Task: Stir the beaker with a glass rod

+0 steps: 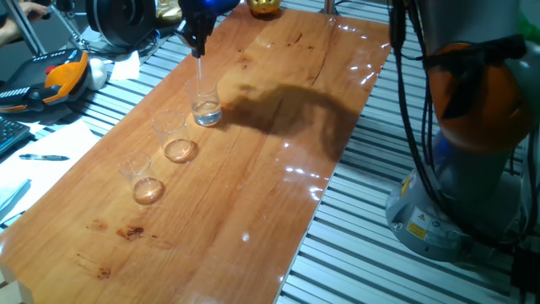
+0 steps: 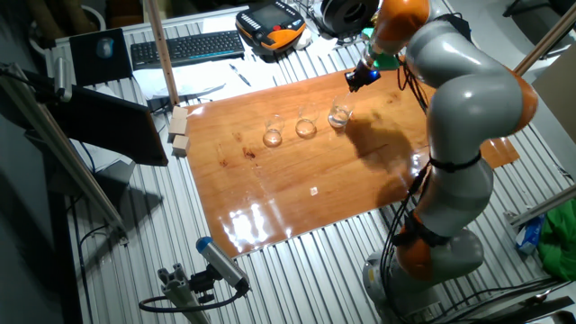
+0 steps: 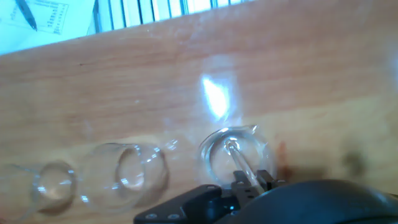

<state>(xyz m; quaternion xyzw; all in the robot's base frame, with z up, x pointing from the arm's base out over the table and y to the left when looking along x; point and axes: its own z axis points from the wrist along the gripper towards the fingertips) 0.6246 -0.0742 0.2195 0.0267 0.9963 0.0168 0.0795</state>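
Observation:
The beaker with the silvery-white bottom stands on the wooden table, the farthest of a row of three; it also shows in the other fixed view and in the hand view. My gripper hangs right above it and is shut on the glass rod. The rod points straight down, with its lower end inside the beaker. In the hand view the rod runs from the fingers into the beaker's mouth. In the other fixed view the gripper is just above the beaker.
Two beakers with amber-tinted bottoms stand in line beside the first. A keyboard, a teach pendant and papers lie beyond the table's far edge. Small wooden blocks sit at one table corner.

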